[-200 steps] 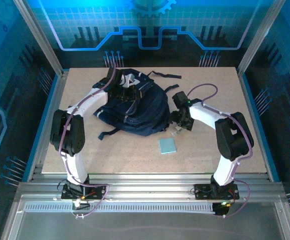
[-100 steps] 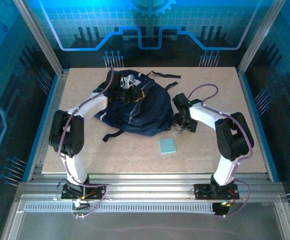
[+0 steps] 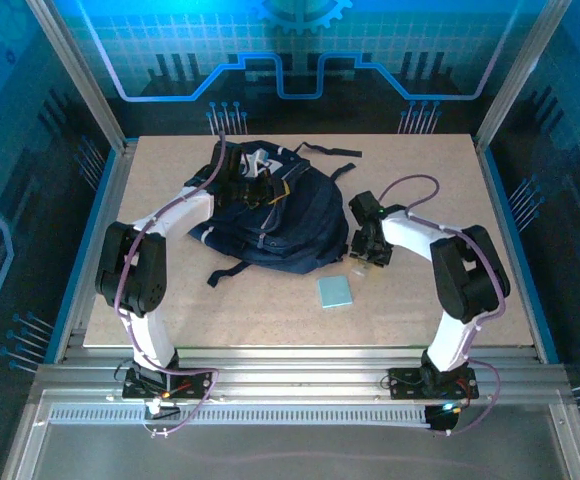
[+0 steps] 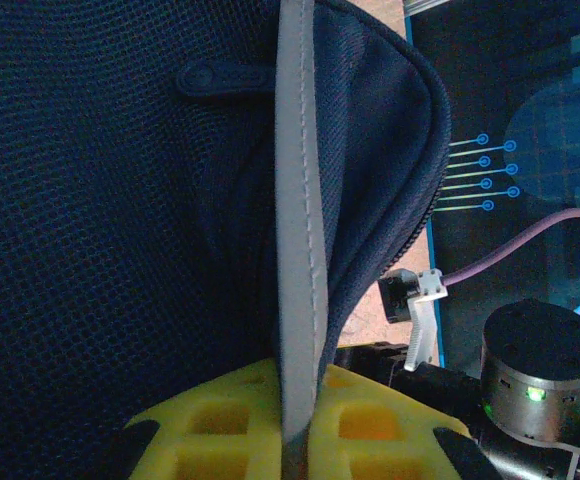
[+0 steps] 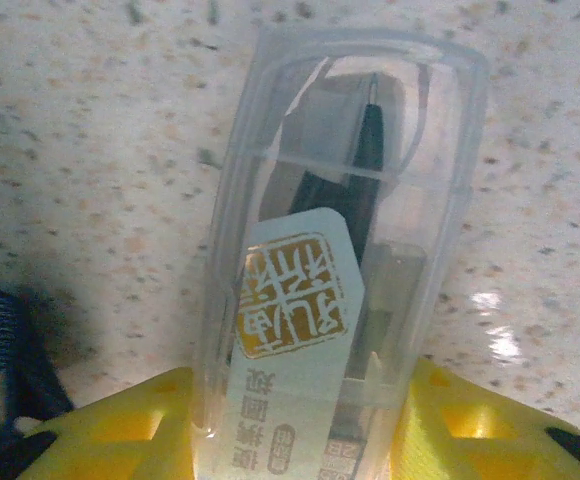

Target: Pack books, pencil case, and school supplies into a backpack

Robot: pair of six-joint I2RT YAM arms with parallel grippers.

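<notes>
The navy backpack [image 3: 275,225] lies at the back middle of the table. My left gripper [image 3: 258,186] is shut on the backpack's grey trim strip [image 4: 300,200] and holds the fabric [image 4: 100,200] up at the opening. One of the school supplies, a clear plastic case [image 5: 340,250] with a dark pen-like item and a printed label inside, lies flat on the table right of the backpack. My right gripper [image 5: 300,400] is shut on that case [image 3: 358,266], pads against its two long sides. A light-blue pad [image 3: 334,291] lies just in front. The books and the pencil case are hidden.
Dark straps [image 3: 330,152] trail behind and in front of the backpack [image 3: 220,270]. The speckled tabletop [image 3: 420,180] is framed by metal rails [image 3: 300,365], with blue walls behind. The right arm's purple cable [image 3: 410,185] loops above its wrist.
My right gripper's jaws have closed in from wide open onto the clear case. The left gripper has drawn the backpack's edge slightly to the right and front, staying shut.
</notes>
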